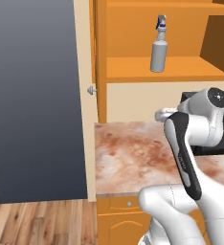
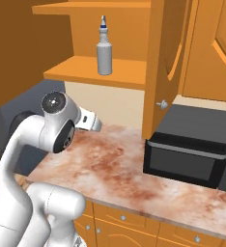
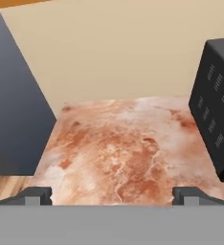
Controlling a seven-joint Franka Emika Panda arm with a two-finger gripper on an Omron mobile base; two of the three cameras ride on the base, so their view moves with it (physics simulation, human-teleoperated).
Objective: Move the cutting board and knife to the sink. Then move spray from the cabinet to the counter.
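The spray (image 1: 159, 50) (image 2: 104, 52) stands upright on the lower shelf of the open orange cabinet (image 1: 190, 69) (image 2: 81, 67). Below it lies the marbled counter (image 1: 133, 153) (image 2: 129, 169) (image 3: 123, 143). My gripper (image 3: 113, 196) hangs open above the counter's left part, well below the shelf, with nothing between its fingertips (image 3: 35, 195). The arm is folded over the counter's front edge in both base views. The cutting board, the knife and the sink are out of view.
A black microwave (image 2: 192, 154) (image 3: 219, 110) sits on the counter to the right of the gripper. The cabinet's right door (image 2: 165, 62) stands open above it. A tall dark grey panel (image 1: 32, 95) (image 3: 13, 105) borders the counter on the left, over wooden floor (image 1: 37, 220).
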